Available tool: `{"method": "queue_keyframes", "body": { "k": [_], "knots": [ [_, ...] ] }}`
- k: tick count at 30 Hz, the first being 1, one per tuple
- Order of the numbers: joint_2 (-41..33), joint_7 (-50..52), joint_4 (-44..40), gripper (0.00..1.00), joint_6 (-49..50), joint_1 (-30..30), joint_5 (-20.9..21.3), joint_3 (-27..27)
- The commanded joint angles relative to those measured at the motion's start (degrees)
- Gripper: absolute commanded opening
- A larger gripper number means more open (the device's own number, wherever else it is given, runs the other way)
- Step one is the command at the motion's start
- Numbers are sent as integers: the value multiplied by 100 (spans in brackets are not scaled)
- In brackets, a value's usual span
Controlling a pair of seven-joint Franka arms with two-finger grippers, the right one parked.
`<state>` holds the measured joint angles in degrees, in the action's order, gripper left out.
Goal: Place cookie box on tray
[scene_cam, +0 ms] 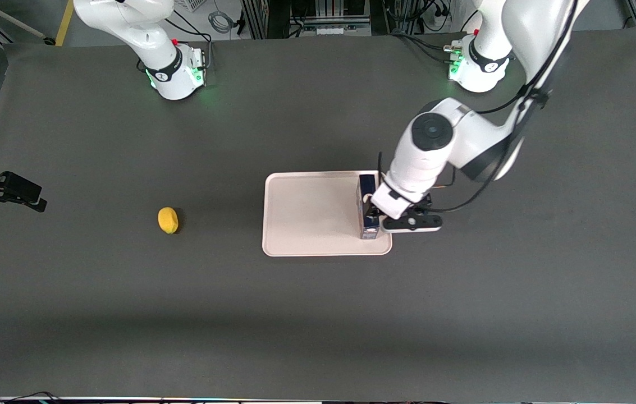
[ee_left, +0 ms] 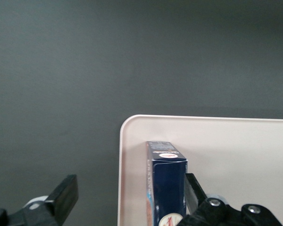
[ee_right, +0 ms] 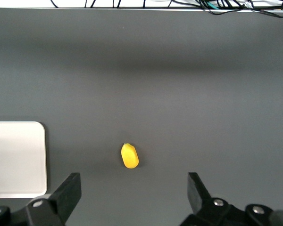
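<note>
The pale pink tray (scene_cam: 306, 213) lies mid-table. The dark navy cookie box (scene_cam: 367, 193) rests on it, lengthwise along the tray's rim toward the working arm's end. In the left wrist view the cookie box (ee_left: 167, 183) stands just inside the tray's rim (ee_left: 125, 141), with its white round logo showing. My left gripper (scene_cam: 378, 217) hovers low over the box's nearer end and is open (ee_left: 129, 182). One finger (ee_left: 192, 190) sits close against the box's side. The other finger (ee_left: 63, 197) is well clear of it, over the bare mat.
A small yellow lump (scene_cam: 168, 220) lies on the dark mat toward the parked arm's end, also seen as the yellow lump (ee_right: 129, 156) in the right wrist view near the tray's corner (ee_right: 19, 157). A black device (scene_cam: 6, 191) sits at the table's edge there.
</note>
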<state>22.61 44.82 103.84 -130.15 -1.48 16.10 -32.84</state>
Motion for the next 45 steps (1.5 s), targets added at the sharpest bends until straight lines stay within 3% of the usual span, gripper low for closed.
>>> {"method": "queue_keyframes", "body": {
  "k": [1,5,16,20,25,35,45],
  "knots": [
    [-669,-1000,-337,100,788,43,-703,435],
    [-1047,-1510,-522,100,1280,218,-1073,734],
    [-1944,-2565,-593,100,2379,728,-1126,1385],
    [-2093,-3206,-654,100,2704,772,-1144,1745],
    [-2208,-3726,-970,100,3328,764,-1548,2167],
    [-2384,-4736,-1340,100,3979,764,-1574,2773],
    [-2428,-4799,-1305,100,4041,764,-1566,2809]
  ]
}}
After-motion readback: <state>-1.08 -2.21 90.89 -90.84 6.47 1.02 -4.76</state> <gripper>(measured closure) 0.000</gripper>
